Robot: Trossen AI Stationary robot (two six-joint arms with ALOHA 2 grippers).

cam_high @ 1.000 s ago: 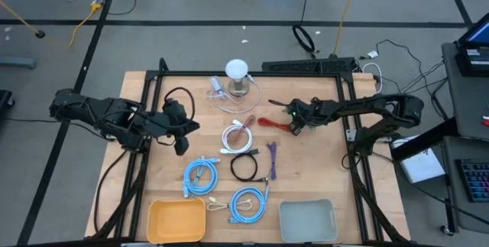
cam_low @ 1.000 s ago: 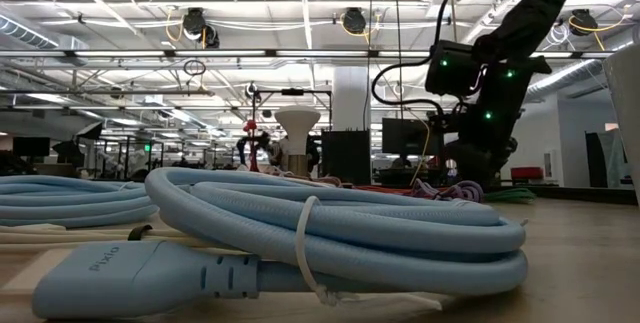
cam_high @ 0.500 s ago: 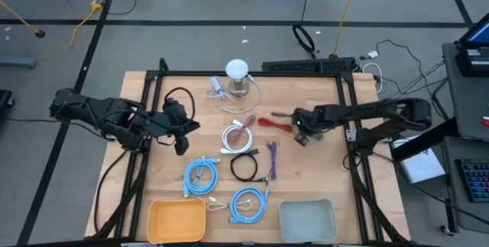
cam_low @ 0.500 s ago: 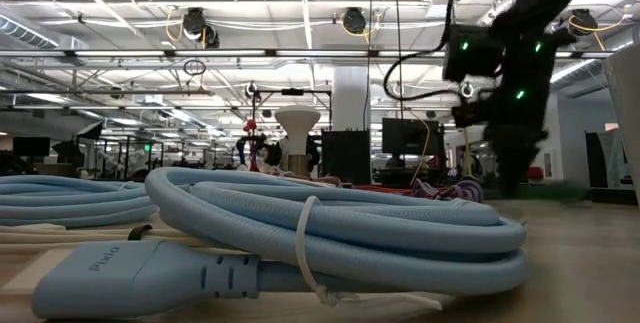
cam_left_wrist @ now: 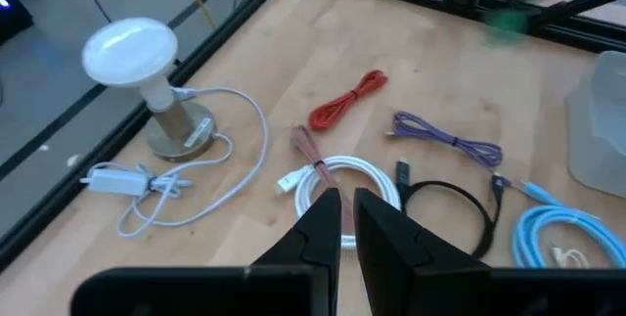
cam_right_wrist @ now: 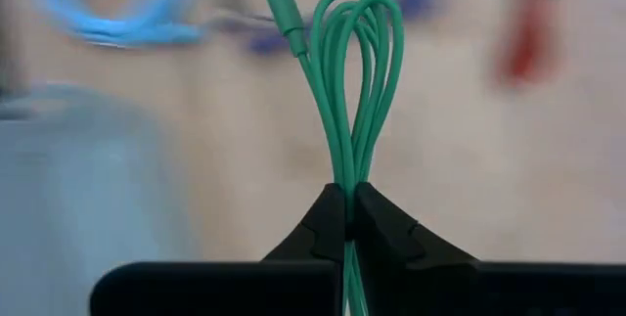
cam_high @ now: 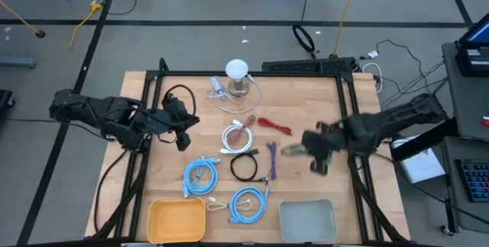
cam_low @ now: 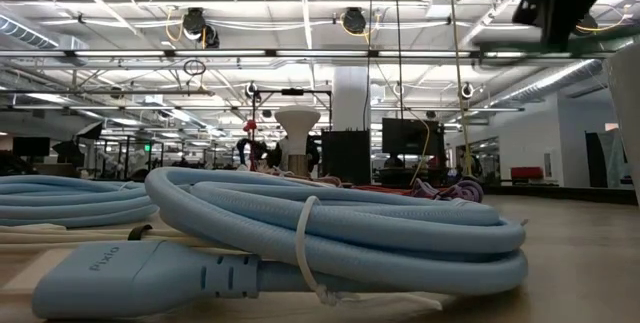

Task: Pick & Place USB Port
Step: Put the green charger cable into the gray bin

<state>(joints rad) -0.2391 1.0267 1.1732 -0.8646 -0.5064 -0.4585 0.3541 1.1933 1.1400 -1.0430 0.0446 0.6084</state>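
Green looped cable (cam_right_wrist: pixel 352 81) — light, limp, best pinched mid-bundle — hangs from the right gripper (cam_right_wrist: pixel 344 203), fingers pinching it, above the table (cam_high: pixel 306 98) at about four o'clock; left gripper (cam_left_wrist: pixel 341 210) waits, fingers pressed together.

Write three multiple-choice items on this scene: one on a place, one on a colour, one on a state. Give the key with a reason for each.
1. Where is the lamp?
A. at the table's far edge
B. in the yellow tray
C. in the grey bin

2. What colour is the cable in the right gripper?
A. red
B. green
C. purple

3. How do the left gripper fingers stand?
A. shut, holding nothing
B. shut on the white cable
C. wide open

Key: 1 A, the high view shows it there. 2 B, the right wrist view shows green loops pinched. 3 A, the left wrist view shows the fingers nearly together with nothing between.
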